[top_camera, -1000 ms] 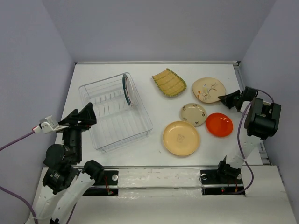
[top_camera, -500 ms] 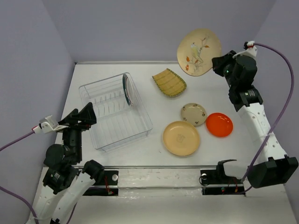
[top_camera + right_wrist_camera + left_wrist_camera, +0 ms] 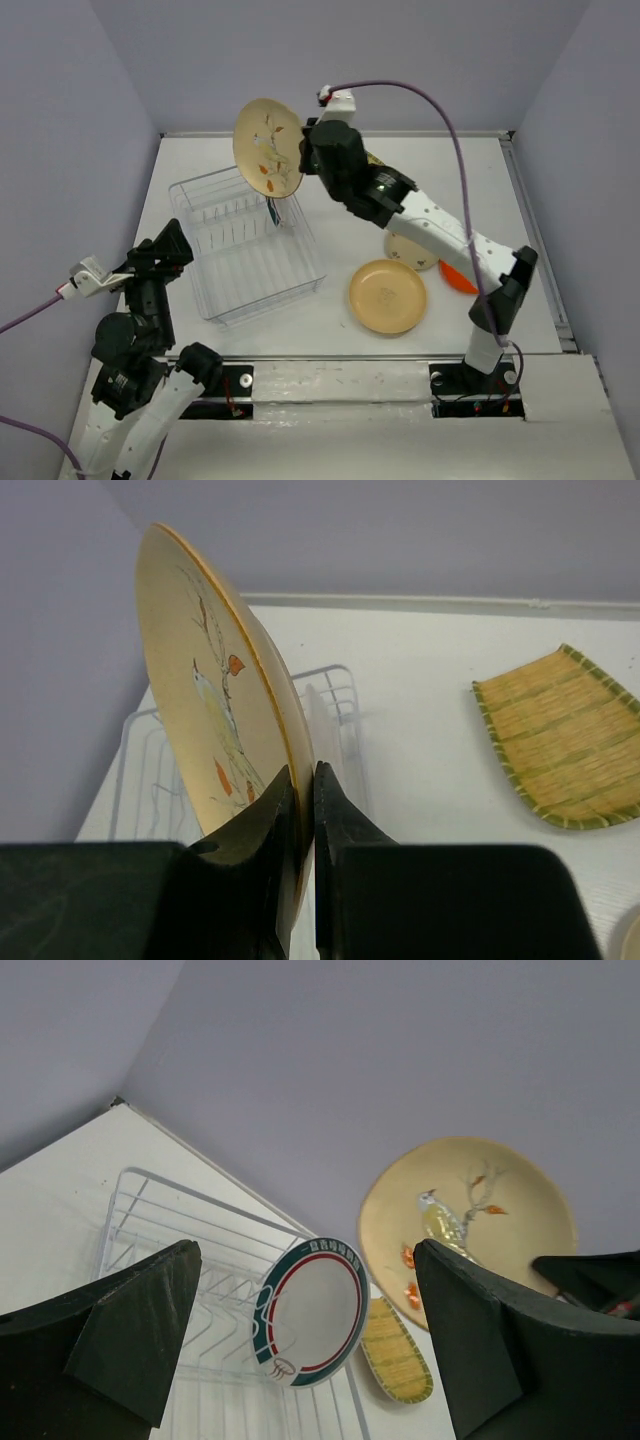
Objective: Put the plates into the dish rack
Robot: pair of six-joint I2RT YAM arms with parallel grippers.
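The bird plate [image 3: 215, 710] is pinched at its rim by the right claw [image 3: 303, 780], with the dish rack [image 3: 250, 270] below; it should be lowered upright, kept clear of the white plate [image 3: 310, 1310].

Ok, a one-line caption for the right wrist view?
Right gripper pinches the bird-painted plate by its rim above the dish rack.

The right arm [image 3: 440, 230] extends from its base at the lower right diagonally to the upper centre of the top view. The right end effector [image 3: 298, 165] is clamped on the rim of a tan bird-painted plate [image 3: 265, 148], which it holds on edge. The left arm [image 3: 140, 340] is folded at the lower left, and the left end effector [image 3: 168, 248] has its fingers [image 3: 130, 1330] spread wide, gripping nothing.
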